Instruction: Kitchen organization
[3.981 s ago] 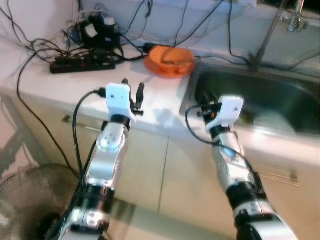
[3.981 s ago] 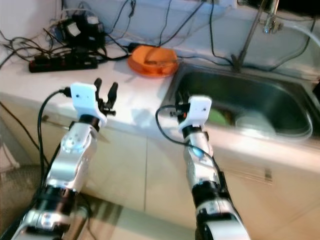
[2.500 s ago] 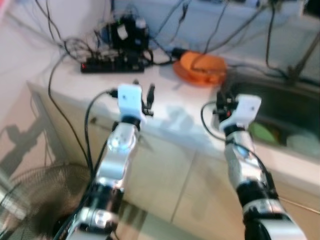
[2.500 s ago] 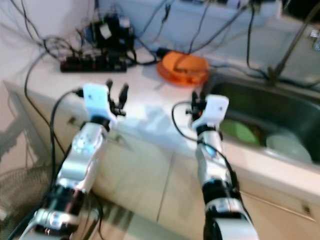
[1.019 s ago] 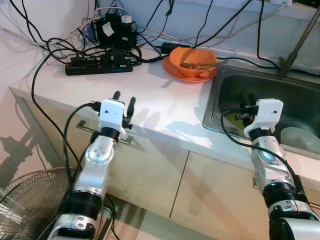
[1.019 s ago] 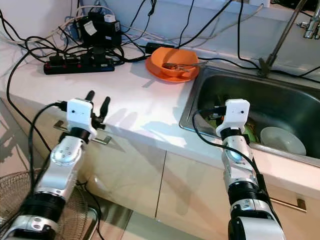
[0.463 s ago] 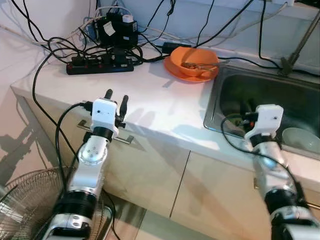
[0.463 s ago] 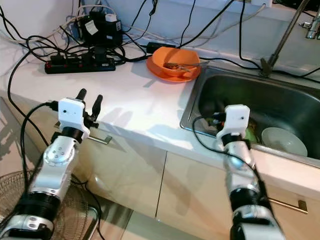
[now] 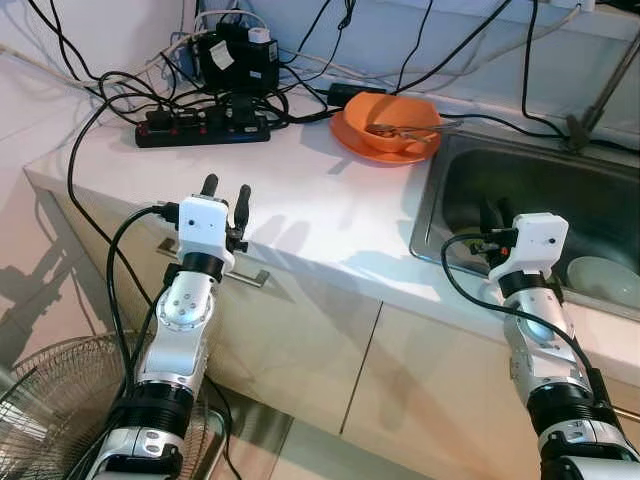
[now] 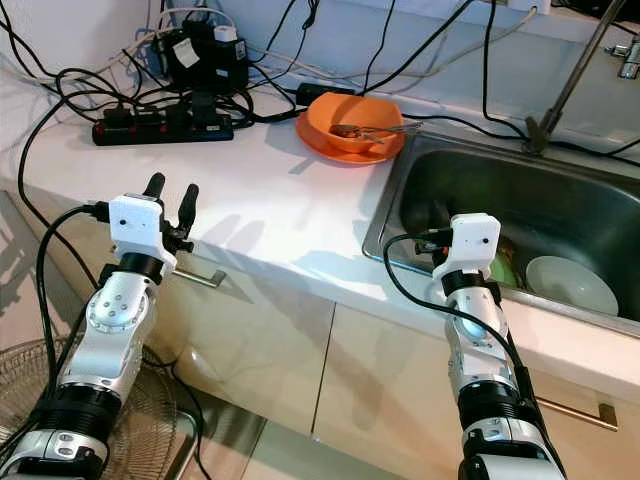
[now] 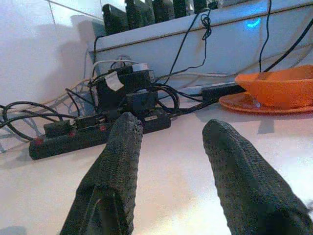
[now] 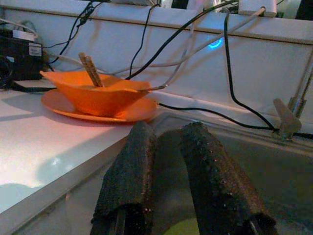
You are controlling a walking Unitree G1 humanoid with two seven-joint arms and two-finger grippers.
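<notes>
We stand at a white counter (image 9: 330,215) with both arms raised and nothing in either claw. Our left claw (image 9: 226,190) hovers just above the counter's front edge, its fingers parted and empty, pointing toward the black power strip (image 9: 203,130) and the tangle of cables at the back wall. Our right claw (image 9: 497,213) hangs over the front rim of the steel sink (image 10: 470,185), its two fingers (image 12: 208,181) close together but with a narrow gap between them, gripping nothing. The things most likely to be tidied are the orange bowl (image 10: 352,109), which sits on an orange plate (image 10: 345,148) at the back of the counter just beside the sink's left edge, with utensils lying in it, and the white bowl (image 10: 571,283) resting in the sink basin near something green (image 10: 503,269). We judge the task barely begun, with a first pick still to be chosen. If we go for the orange bowl, we should reach with the right claw, spread the fingers wider before closing on the rim, and come in from the sink side so we stay away from the cables. We should lift bowl and plate apart, level, so the utensils do not slide out, and keep the left claw well away from the power strip.
</notes>
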